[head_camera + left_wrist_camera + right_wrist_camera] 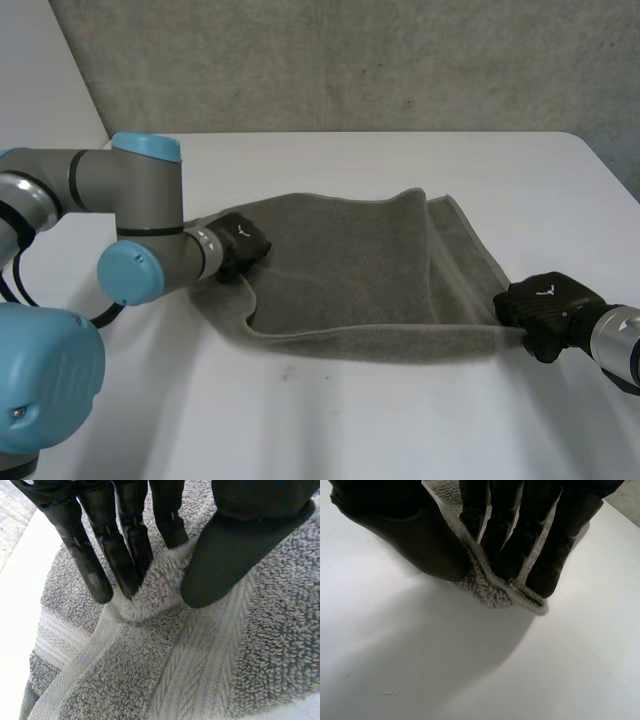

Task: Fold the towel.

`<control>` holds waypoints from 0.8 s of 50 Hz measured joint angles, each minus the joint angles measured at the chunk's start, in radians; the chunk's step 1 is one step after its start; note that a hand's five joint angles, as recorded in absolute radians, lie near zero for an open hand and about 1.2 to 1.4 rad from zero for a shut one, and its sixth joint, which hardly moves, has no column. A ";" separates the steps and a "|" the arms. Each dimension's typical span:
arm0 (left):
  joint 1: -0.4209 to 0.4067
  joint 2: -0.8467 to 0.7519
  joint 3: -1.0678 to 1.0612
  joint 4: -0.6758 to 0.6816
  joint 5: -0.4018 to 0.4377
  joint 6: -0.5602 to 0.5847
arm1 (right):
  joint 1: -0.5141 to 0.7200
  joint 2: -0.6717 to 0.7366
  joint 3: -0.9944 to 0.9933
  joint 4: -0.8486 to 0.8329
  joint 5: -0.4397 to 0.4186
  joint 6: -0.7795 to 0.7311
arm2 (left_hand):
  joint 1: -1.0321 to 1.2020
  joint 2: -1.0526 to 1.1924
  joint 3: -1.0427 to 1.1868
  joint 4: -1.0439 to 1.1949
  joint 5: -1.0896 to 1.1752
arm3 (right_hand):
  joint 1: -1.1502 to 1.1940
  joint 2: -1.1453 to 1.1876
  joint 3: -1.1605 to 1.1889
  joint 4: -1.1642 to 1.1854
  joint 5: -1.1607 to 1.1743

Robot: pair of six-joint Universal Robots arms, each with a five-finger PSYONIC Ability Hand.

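From my remote station I saw a grey towel (360, 270) lying across the middle of the white table (350, 420), spread wide from one arm to the other. It lay in loose layers. An upper layer covered most of it, and a strip of a lower layer showed beyond that layer's edge on the robot's right side. The near edge was rolled into a soft rounded fold.

The left hand (240, 245) sat at the towel's left end, on the far part of that edge. In the left wrist view, its fingers (92, 565) and thumb (225, 560) were pressed in on a raised tuft of the looped cloth, pinching it between them. The rest of the towel lay in loose folds.

The right hand (548, 305) sat at the towel's near right corner, low over the table. In the right wrist view, its thumb (415, 535) and fingers (555, 555) were closed together on the hemmed corner. A small tip of cloth stuck out past the fingertips, just above the bare tabletop.
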State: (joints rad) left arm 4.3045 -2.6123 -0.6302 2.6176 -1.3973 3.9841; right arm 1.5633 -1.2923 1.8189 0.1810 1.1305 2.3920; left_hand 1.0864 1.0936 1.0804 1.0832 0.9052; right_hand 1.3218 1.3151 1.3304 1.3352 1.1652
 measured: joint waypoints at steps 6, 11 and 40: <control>0.020 0.071 -0.106 0.089 -0.019 -0.003 | -0.006 -0.003 -0.007 0.002 -0.002 0.001 | 0.083 0.107 0.116 0.118 0.101 | 0.000 0.000 0.000 0.000 0.000; 0.060 0.190 -0.249 0.180 -0.050 -0.016 | -0.024 -0.013 -0.026 0.011 0.000 0.001 | 0.093 0.118 0.128 0.129 0.114 | 0.000 0.000 0.000 0.000 0.000; 0.455 1.251 -1.364 0.286 0.291 -0.214 | -0.152 -0.313 -0.222 0.660 -0.203 -0.412 | 0.103 0.122 0.135 0.134 0.120 | 0.000 0.012 0.000 0.000 0.006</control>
State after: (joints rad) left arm 4.7599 -1.3610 -1.9946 2.9032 -1.1064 3.7704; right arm 1.4115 -1.6050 1.5972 0.8410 0.9272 1.9802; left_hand 1.1894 1.2160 1.2152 1.2168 1.0248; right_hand 1.3219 1.3266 1.3304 1.3352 1.1711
